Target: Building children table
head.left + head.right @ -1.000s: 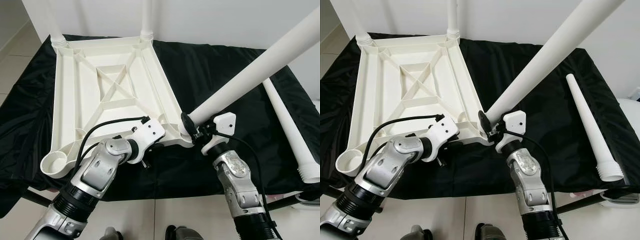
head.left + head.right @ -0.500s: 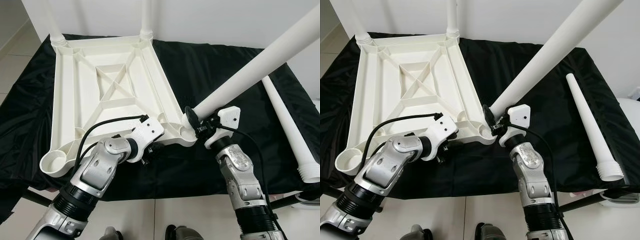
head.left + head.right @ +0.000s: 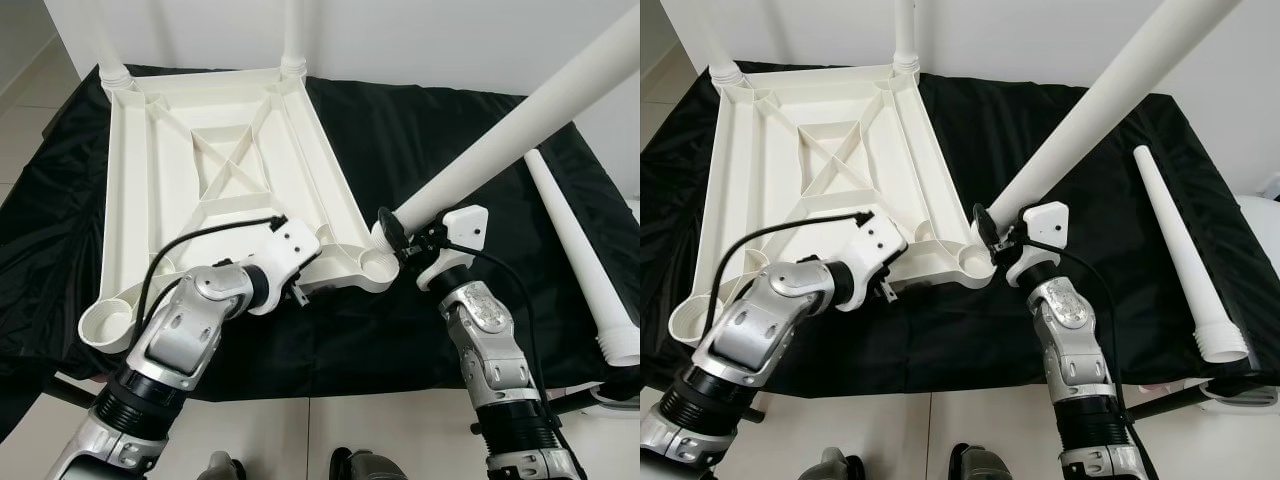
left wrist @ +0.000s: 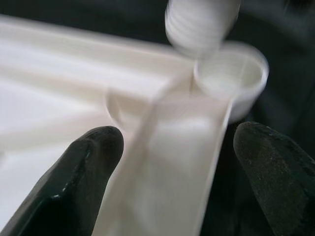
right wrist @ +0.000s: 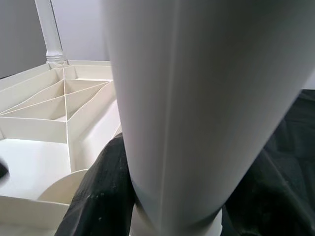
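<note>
The white plastic tabletop (image 3: pixel 160 200) lies upside down on a black cloth, with two legs (image 3: pixel 293 40) standing in its far corners. My right gripper (image 3: pixel 395 238) is shut on a third long white leg (image 3: pixel 500 150) near its threaded end. The leg is tilted, with that end (image 4: pixel 199 22) just above the near right corner socket (image 3: pixel 378 268). My left gripper (image 4: pixel 177 162) is open and straddles the tabletop's near rim beside that socket (image 4: pixel 231 76). In the right wrist view the leg (image 5: pixel 187 98) runs past a black finger (image 5: pixel 98 196).
A fourth loose leg (image 3: pixel 585 250) lies on the cloth (image 3: pixel 450 90) at the right, its wide end at the near edge. The near left corner socket (image 3: pixel 108 325) holds nothing. A white wall stands behind the cloth, and tiled floor shows below its front edge.
My right gripper has carried the leg's threaded end slightly up and to the right, uncovering the corner socket. My left wrist has risen a little at the near rim.
</note>
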Controlling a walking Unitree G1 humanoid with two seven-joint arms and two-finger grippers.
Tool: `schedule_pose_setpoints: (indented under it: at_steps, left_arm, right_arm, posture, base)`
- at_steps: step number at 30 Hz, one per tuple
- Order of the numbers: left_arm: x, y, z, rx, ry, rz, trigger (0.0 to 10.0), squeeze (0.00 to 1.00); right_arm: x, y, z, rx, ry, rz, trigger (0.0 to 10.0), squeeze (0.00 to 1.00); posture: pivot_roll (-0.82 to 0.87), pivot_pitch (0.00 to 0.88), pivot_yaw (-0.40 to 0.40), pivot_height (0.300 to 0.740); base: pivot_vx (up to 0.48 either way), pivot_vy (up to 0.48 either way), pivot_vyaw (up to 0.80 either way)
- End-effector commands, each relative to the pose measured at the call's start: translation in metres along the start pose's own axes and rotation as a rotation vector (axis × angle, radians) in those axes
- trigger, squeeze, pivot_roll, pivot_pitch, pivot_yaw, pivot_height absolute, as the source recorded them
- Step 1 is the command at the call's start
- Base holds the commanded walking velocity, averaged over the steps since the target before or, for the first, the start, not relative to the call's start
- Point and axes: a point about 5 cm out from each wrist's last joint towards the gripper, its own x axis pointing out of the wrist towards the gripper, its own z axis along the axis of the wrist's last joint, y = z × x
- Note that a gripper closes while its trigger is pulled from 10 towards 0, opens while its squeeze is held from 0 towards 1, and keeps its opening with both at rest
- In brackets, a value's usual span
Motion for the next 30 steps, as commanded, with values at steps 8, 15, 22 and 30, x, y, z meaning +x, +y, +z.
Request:
schedule_pose_setpoints:
  at_steps: [8, 15, 22, 30]
  left_arm:
    - [-0.003, 0.015, 0.022, -0.051, -0.098, 0.027, 10.0, 0.00]
    - [0.000, 0.024, 0.044, -0.051, -0.186, 0.048, 10.0, 0.00]
    - [0.004, 0.026, 0.067, -0.041, -0.284, 0.060, 10.0, 0.00]
    - [0.013, 0.017, 0.085, -0.013, -0.369, 0.037, 10.0, 0.00]
  right_arm:
    - [0.003, -0.008, 0.001, -0.034, -0.010, 0.049, 10.0, 0.00]
    - [0.008, -0.009, -0.001, -0.047, 0.014, 0.122, 10.0, 0.00]
    - [0.012, -0.007, 0.000, -0.043, 0.029, 0.205, 10.0, 0.00]
    - [0.018, -0.005, 0.004, -0.026, 0.045, 0.291, 10.0, 0.00]
  posture:
    - [-0.03, 0.102, -0.051, 0.740]
    - [-0.03, 0.083, -0.058, 0.740]
    - [-0.03, 0.076, -0.057, 0.740]
    - [-0.03, 0.082, -0.057, 0.740]
  base:
    - [0.000, 0.000, 0.00]
    - [0.000, 0.000, 0.00]
    - [0.000, 0.000, 0.00]
    - [0.000, 0.000, 0.00]
